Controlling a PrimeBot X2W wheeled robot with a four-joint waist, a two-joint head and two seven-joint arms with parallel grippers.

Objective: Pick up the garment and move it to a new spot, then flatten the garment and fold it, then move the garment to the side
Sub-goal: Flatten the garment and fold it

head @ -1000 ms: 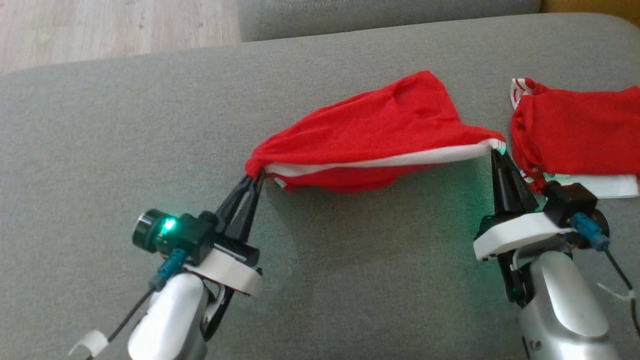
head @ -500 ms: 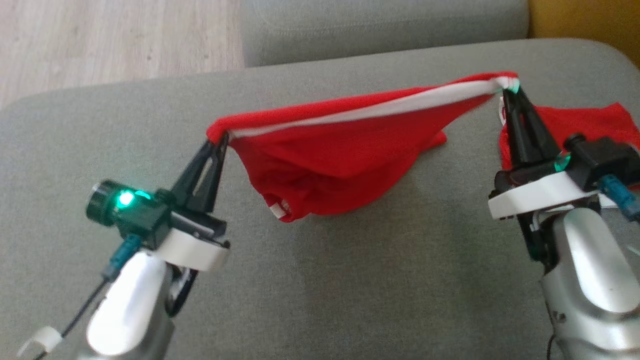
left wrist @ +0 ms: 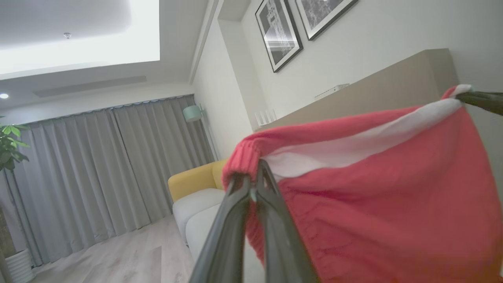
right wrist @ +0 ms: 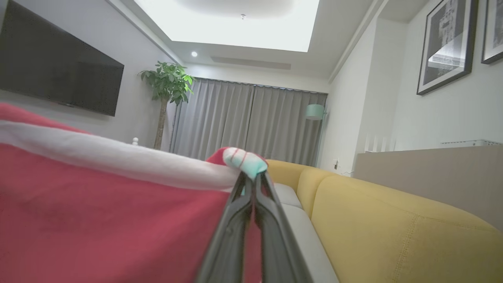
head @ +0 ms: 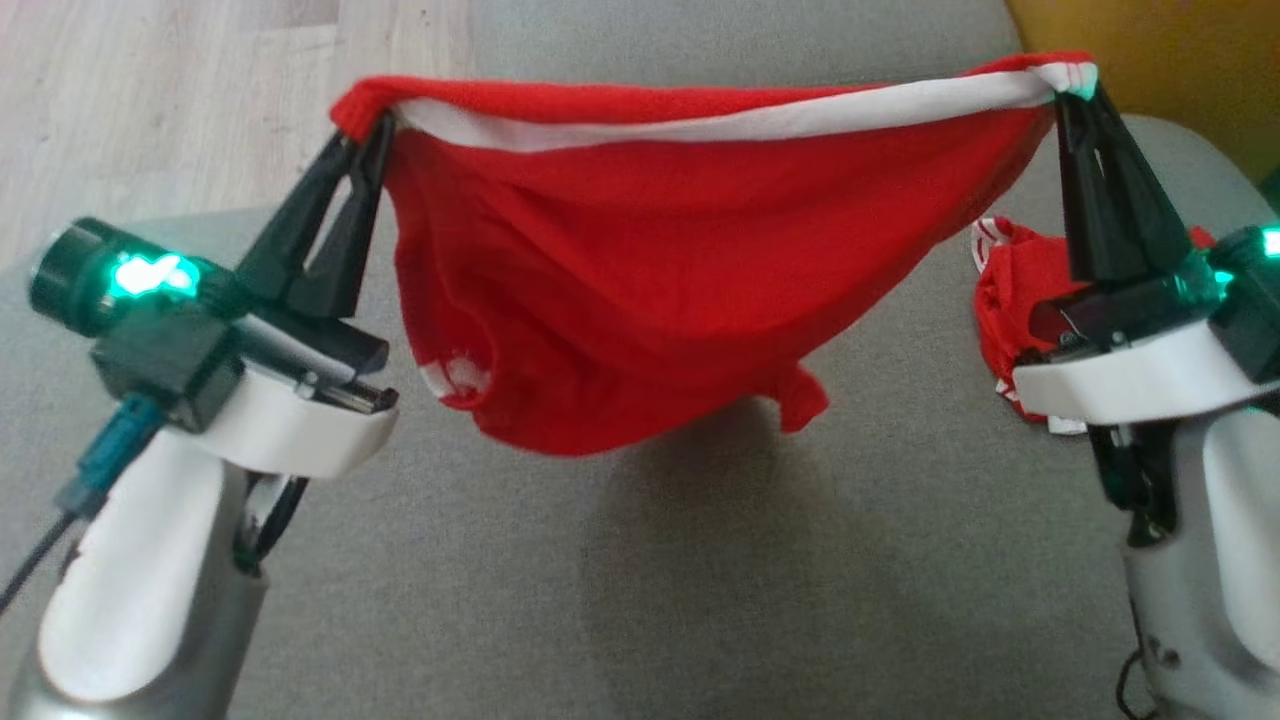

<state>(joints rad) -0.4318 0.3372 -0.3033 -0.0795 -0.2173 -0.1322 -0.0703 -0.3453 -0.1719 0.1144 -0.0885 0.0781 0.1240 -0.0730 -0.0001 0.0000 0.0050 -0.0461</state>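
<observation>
red garment point(head: 640, 300): off the couch, hung in the air btwn both grippers. white hem point(head: 760, 125) pulled nearly straight across the top; the rest sags below in a loose pouch. lowest fold looks clear of the seat, can't be sure.
left gripper point(head: 372, 140): fingers together, clamped on the left end of the hem, cloth bunched over the tips.
right gripper point(head: 1072, 88): fingers together, pinching the right end of the hem; a bit of striped trim pokes past the tips.
grey couch point(head: 650, 600): wide seat right under the garment, w/ bare room in front to lay it out.
other red cloth point(head: 1005, 290): folded up on the seat just beside the right arm, apart from the held one. looks like a separate piece, prob not part of this step.
done so far: pick-up looks complete, garment lifted by two ends of the hem and spread btwn the arms.
in hand: prob the carry to a new spot, or a stretch-out before laying flat; can't tell which.
left to do: set down, flatten, fold, move to the side. none of that begun as far as can be seen.
progress: early, approx first stage of three.
watch for: sagging middle is wrinkled & doubled over. imo it needs lowering w/ the hem kept taut, else it lands in a heap; also keep it off the other red cloth.
</observation>
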